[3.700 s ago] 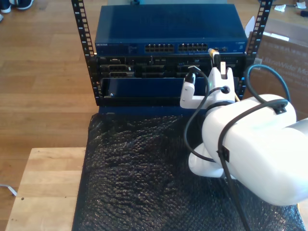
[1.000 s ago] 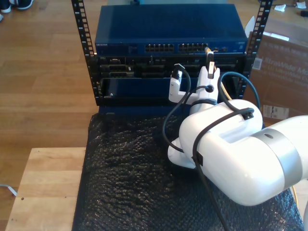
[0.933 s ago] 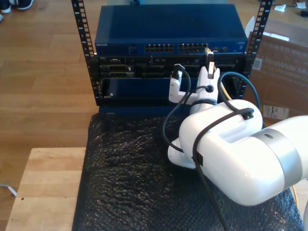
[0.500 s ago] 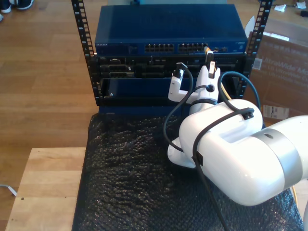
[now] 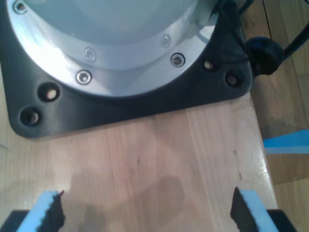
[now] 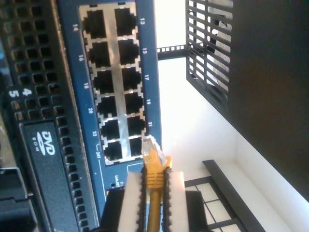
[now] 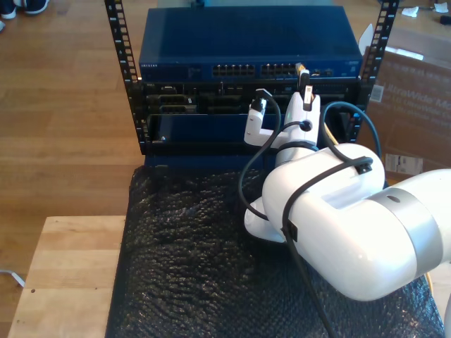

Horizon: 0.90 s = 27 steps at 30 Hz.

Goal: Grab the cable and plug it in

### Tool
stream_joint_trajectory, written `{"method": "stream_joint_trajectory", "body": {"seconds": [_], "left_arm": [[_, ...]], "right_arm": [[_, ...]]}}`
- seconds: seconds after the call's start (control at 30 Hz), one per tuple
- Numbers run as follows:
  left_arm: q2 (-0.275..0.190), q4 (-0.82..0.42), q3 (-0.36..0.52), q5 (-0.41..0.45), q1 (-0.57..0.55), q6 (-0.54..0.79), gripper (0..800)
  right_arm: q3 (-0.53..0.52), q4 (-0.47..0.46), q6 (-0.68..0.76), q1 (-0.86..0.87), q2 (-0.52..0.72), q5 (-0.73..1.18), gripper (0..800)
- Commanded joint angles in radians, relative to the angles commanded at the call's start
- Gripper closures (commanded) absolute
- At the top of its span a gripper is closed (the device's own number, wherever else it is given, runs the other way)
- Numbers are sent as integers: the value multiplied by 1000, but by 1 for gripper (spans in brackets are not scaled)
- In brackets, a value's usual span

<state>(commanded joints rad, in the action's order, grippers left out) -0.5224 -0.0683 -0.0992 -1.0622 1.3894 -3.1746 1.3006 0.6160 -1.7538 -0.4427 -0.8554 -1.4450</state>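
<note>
My second gripper (image 6: 153, 195) is shut on the yellow cable (image 6: 153, 181), a short way behind its clear-and-yellow plug (image 6: 149, 147). The plug tip sits right at the last ports of the blue switch (image 6: 147, 72), near the port block's end; I cannot tell whether it is inside a port. In the exterior view the same gripper (image 7: 304, 79) is held up against the switch's front (image 7: 176, 70), towards the exterior view's right end of the port rows, with the cable (image 7: 304, 72) sticking out. My first gripper (image 5: 147, 212) is open over bare wood, and its padded fingers (image 5: 48, 215) are wide apart.
Black server units (image 7: 183, 98) fill the rack below the switch, one with a DVD drive (image 6: 46, 145). A black bubble-wrap mat (image 7: 190, 260) covers the table. A cardboard box (image 7: 416, 105) stands at the exterior view's right. An arm's black base plate (image 5: 120, 106) is bolted in front of my first gripper.
My second gripper with the cable has moved towards the exterior view's left and up closer to the switch's ports; over the last half second it crept slightly nearer.
</note>
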Motion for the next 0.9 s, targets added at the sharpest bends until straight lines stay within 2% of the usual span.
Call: {"method": "stream_joint_trajectory", "body": {"seconds": [0.9], "left_arm": [[0,2,0,0,0,0,0]], "right_arm": [[23,-6,-2,6,-23,3,800]]}}
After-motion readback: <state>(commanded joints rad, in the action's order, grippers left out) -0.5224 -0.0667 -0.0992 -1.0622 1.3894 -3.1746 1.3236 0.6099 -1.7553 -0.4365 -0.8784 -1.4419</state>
